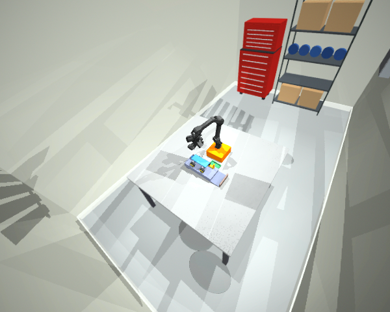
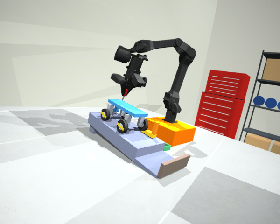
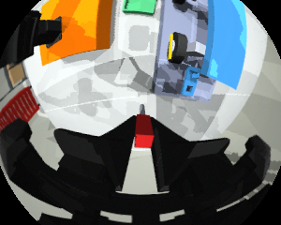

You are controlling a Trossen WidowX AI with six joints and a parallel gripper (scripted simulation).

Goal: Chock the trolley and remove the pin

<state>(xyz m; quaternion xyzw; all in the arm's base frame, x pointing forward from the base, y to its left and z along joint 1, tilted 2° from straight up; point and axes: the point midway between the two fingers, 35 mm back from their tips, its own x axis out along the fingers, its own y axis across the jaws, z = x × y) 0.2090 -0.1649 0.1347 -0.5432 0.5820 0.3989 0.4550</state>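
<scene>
Red-headed stop pin (image 2: 126, 92) (image 3: 144, 131) is clamped in the gripper (image 2: 124, 93) (image 3: 142, 119); poor chock (image 2: 155, 130) (image 1: 212, 166) seating risks trolley (image 2: 128, 107) (image 1: 200, 160) (image 3: 227, 44) roll.

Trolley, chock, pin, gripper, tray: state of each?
Trolley: upright on the ramp.
Chock: on the ramp by a downhill wheel, handle up.
Stop pin: out, held above the ramp.
Gripper: shut on the pin's red head.
Green tray: partly seen, contents unclear.

Chock (image 1: 212, 166) tiny from top; wheel contact perhaps hidden, exterior view.
</scene>
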